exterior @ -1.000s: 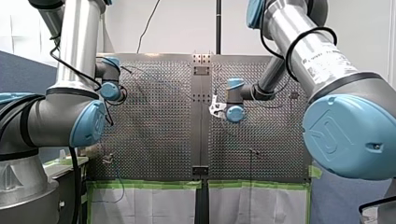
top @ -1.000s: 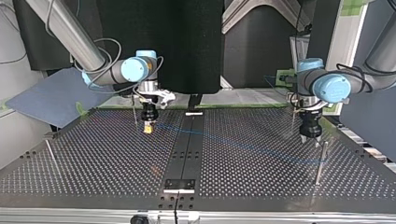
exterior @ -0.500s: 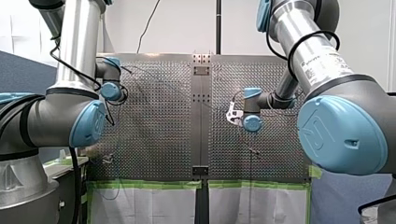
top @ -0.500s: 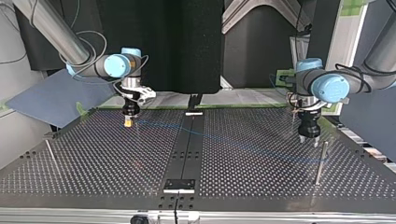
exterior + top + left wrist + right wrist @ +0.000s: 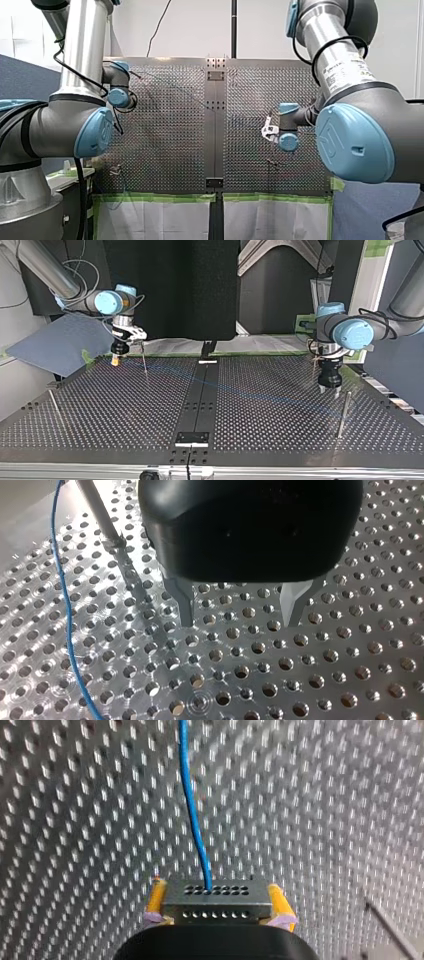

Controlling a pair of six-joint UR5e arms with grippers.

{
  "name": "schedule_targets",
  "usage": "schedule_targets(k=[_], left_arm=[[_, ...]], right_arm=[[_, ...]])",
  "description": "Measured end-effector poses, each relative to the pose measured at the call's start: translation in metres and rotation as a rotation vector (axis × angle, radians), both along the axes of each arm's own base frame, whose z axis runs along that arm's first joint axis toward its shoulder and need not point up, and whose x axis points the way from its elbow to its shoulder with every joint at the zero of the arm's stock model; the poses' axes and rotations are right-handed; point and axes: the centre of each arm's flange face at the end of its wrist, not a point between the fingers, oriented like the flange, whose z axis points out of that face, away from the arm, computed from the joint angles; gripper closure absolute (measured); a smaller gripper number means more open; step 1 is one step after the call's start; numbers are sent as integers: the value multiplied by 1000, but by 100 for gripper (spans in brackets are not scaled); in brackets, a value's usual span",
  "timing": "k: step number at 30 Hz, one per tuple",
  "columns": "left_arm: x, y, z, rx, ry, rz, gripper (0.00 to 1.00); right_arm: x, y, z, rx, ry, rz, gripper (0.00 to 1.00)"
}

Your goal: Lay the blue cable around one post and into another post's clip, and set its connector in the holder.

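Note:
The blue cable [image 5: 192, 815] runs out ahead of a grey block connector [image 5: 216, 909] full of small holes. My right gripper [image 5: 216, 894] is shut on that connector, with its yellow pads on either side. In the top view this gripper [image 5: 116, 360] hangs over the board's far left corner, beside a thin post [image 5: 144, 362]. From there the cable [image 5: 250, 391] stretches low across the board toward a post [image 5: 344, 412] at the right. My left gripper [image 5: 330, 388] hovers just behind that post. Its metal fingers [image 5: 187, 605] stand open over bare holes, with the cable [image 5: 62, 605] off to one side.
The perforated board [image 5: 280, 435] has a dark centre strip [image 5: 200, 395] with a small black plate [image 5: 192, 437] near the edge closest to the camera. Another thin post [image 5: 54, 407] stands at the top view's left edge. Green tape [image 5: 165, 197] lines one board edge.
My right arm has carried the connector toward the top view's left and back to the board's far corner, trailing the cable behind it. My left arm has stayed put, open.

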Motion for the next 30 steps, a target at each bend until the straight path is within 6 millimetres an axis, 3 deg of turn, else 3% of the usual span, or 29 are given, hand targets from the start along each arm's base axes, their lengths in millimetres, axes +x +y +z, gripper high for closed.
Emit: schedule_targets(k=[18, 30], left_arm=[[0, -5, 0, 0, 1, -10, 14], [-1, -11, 0, 0, 0, -20, 14]], right_arm=[[-99, 6, -45, 14, -13, -127, 100], [-158, 42, -121, 176, -5, -185, 100]])
